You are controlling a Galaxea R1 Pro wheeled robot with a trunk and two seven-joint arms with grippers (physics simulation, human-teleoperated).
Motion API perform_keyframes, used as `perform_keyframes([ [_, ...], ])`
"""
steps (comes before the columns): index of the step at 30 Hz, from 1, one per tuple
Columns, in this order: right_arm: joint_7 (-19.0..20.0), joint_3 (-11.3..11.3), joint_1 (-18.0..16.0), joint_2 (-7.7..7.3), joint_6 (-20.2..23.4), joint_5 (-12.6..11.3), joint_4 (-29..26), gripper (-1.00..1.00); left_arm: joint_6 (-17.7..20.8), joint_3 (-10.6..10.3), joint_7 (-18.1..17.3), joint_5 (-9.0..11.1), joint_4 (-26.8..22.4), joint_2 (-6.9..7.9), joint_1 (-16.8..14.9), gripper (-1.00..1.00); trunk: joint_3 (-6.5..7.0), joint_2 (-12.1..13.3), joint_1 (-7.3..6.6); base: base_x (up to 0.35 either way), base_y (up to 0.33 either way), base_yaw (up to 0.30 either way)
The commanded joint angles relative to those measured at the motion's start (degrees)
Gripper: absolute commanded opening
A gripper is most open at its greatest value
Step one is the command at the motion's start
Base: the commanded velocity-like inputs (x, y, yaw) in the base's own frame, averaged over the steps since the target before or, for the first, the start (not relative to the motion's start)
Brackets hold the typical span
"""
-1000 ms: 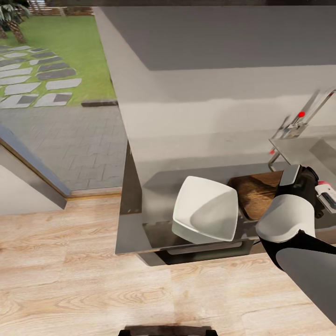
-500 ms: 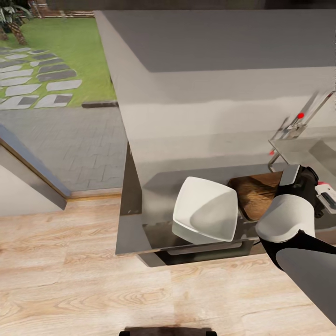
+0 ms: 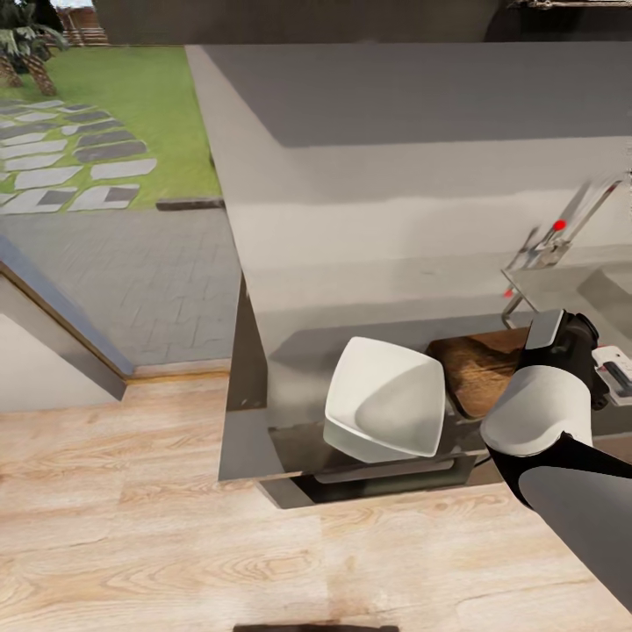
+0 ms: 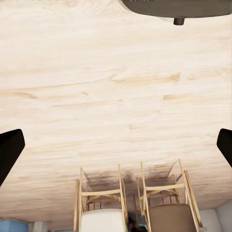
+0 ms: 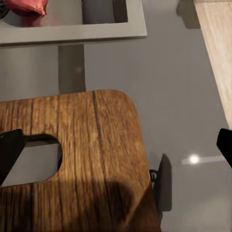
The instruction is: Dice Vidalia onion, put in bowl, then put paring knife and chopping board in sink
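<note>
- Brown wooden board [image 5: 92, 154] lies flat on the grey tabletop [image 5: 183, 96], with its slot-shaped handle hole toward the right gripper [image 5: 116, 147].
- Right gripper hangs over the board's handle end; only its two dark fingertips [image 5: 9, 150] show at the picture's edges, set wide apart and pinching nothing.
- From the head view the board [image 3: 478, 369] is partly hidden behind the right arm [image 3: 544, 412] and lies just beside the bowl [image 3: 386, 399].
- The white bowl, of rounded-square shape, sits tilted on the tabletop [image 3: 307, 347] near its front edge, with nothing in it.
- Beyond the board from the bowl stands the steel sink [image 3: 570, 285], with its faucet [image 3: 562, 228] bearing a small red knob.
- In the right wrist view the sink's rim [image 5: 72, 34] lies just past the board's far end, and a reddish rounded thing [image 5: 26, 6] rests in the basin; I cannot tell for sure that it is the onion.
- Left gripper [image 4: 116, 145] is spread as well, its dark fingertips [image 4: 9, 152] at the picture's edges, holding nothing, over the light wood floor [image 4: 116, 87].
- Two wooden chairs [image 4: 135, 203] stand on that floor.
</note>
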Motion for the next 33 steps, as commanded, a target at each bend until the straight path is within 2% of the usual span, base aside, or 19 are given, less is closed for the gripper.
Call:
perform_keyframes([
  [1, 0.1, -0.2, -0.1, 0.1, 0.5, 0.5, -0.1, 1.0, 0.2, -0.3, 0.1, 0.4, -0.2, 0.04, 0.0, 1.0, 0.01, -0.1, 0.04, 0.0, 0.0, 0.0],
  [8, 0.1, -0.2, -0.1, 0.13, 0.5, 0.4, -0.1, 1.0, 0.2, -0.3, 0.1, 0.4, -0.2, 0.04, 0.0, 1.0, 0.58, -0.1, 0.04, 0.0, 0.0, 0.0],
  [26, 0.1, -0.1, -0.1, 0.31, 0.6, 0.4, -0.2, 1.0, 0.2, -0.3, 0.2, 0.4, -0.2, -0.02, 0.0, 1.0, 0.64, -0.1, 0.04, 0.0, 0.0, 0.0],
  [33, 0.1, 0.0, -0.1, 0.37, 0.7, 0.4, -0.1, 1.0, 0.2, -0.3, 0.2, 0.4, -0.1, -0.05, 0.0, 1.0, 0.64, -0.1, 0.04, -0.168, -0.114, 0.0],
])
